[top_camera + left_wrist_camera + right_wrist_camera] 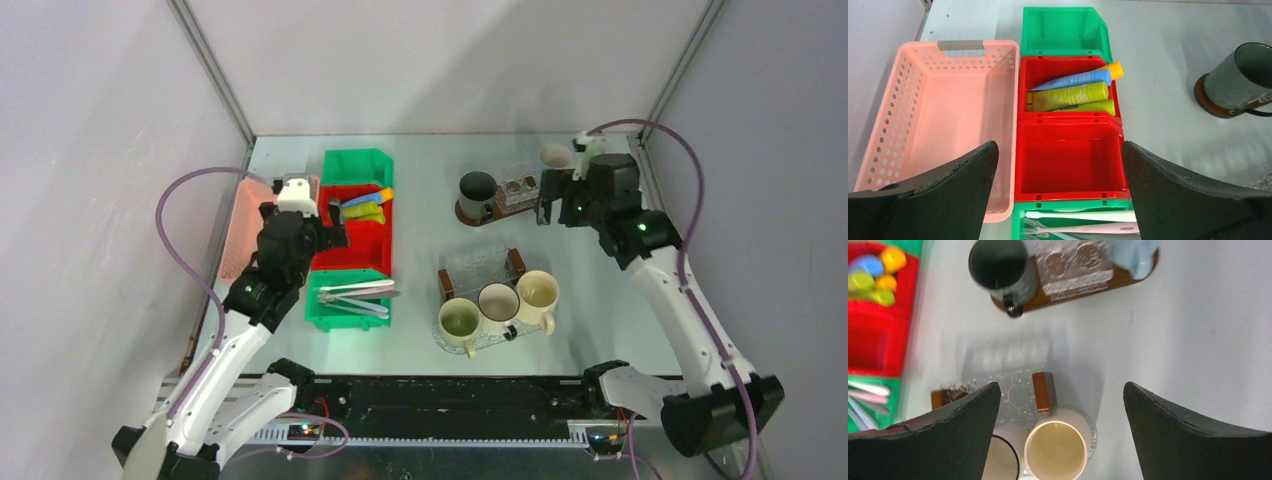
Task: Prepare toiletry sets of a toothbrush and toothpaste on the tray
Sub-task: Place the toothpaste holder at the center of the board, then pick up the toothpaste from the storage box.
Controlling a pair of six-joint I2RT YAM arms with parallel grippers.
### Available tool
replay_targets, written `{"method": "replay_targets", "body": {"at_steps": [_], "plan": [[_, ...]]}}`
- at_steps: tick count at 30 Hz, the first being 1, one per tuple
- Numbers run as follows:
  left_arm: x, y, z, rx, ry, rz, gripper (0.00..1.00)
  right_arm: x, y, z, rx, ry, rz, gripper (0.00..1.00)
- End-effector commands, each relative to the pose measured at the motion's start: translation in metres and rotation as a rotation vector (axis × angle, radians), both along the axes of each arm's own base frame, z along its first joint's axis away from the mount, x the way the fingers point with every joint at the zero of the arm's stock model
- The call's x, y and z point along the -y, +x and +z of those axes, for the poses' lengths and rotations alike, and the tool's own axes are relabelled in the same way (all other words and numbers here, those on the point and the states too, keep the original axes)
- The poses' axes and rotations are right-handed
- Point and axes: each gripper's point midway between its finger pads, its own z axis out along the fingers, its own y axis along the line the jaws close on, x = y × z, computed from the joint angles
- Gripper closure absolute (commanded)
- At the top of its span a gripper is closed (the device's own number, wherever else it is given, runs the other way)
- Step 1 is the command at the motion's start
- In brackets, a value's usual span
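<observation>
1. A pale grey table (600,300) sits inside a white-walled enclosure, with two arms bolted at its near edge.
2. On the left stands one pink basket (943,115). Beside it is a column of four bins: a far green bin (1063,30), a far red bin (1043,70), a near red bin (1068,160) and a near green bin (335,312).
3. The toothpaste tubes (1070,95) lie stacked in the far red bin. At least four can be counted: one blue, two yellow-green and one with an orange cap.
4. The toothbrushes (1083,216) lie in the near green bin, and four show in the left wrist view.
5. There are two trays. The near tray (515,262) carries three pale mugs (497,300) in a row, touching one another. The far tray (1083,291) carries a dark mug (998,265) at its left end and a pale blue mug (1135,252) at its right, so five mugs in all.
6. No tube or brush lies on either tray or in any mug whose inside shows.
7. The left gripper (1059,145) hangs over the near red bin with its jaws spread wide and nothing between them.
8. The right gripper (1062,385) is above the table between the two trays, with its jaws likewise wide apart and empty.
</observation>
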Motion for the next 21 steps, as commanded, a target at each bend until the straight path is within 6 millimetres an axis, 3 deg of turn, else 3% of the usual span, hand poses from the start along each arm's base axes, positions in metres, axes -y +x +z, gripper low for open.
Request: {"method": "replay_targets", "body": {"at_steps": [1, 4, 5, 6, 7, 15, 21], "plan": [[0.003, 0.007, 0.011, -0.030, -0.107, 0.063, 0.00, 0.025, -0.001, 0.051, 0.147, 0.144, -0.219, 0.03], [0.010, 0.016, 0.006, -0.082, -0.119, 0.065, 0.00, 0.032, -0.014, 0.068, 0.233, 0.204, -0.251, 0.01], [0.011, 0.017, 0.003, -0.099, -0.115, 0.066, 0.00, 0.033, -0.017, 0.060, 0.228, 0.207, -0.251, 0.01], [0.012, 0.022, 0.003, -0.112, -0.100, 0.064, 0.00, 0.032, -0.021, 0.069, 0.269, 0.240, -0.243, 0.01], [0.012, 0.024, 0.001, -0.123, -0.086, 0.063, 0.00, 0.032, -0.023, 0.060, 0.258, 0.250, -0.244, 0.01], [0.015, 0.057, -0.014, -0.282, 0.198, -0.011, 0.01, 0.028, -0.044, 0.058, 0.316, 0.312, -0.168, 0.01], [0.018, 0.085, -0.043, -0.443, 0.395, -0.077, 0.05, 0.033, -0.054, 0.060, 0.357, 0.291, -0.164, 0.00]]}}
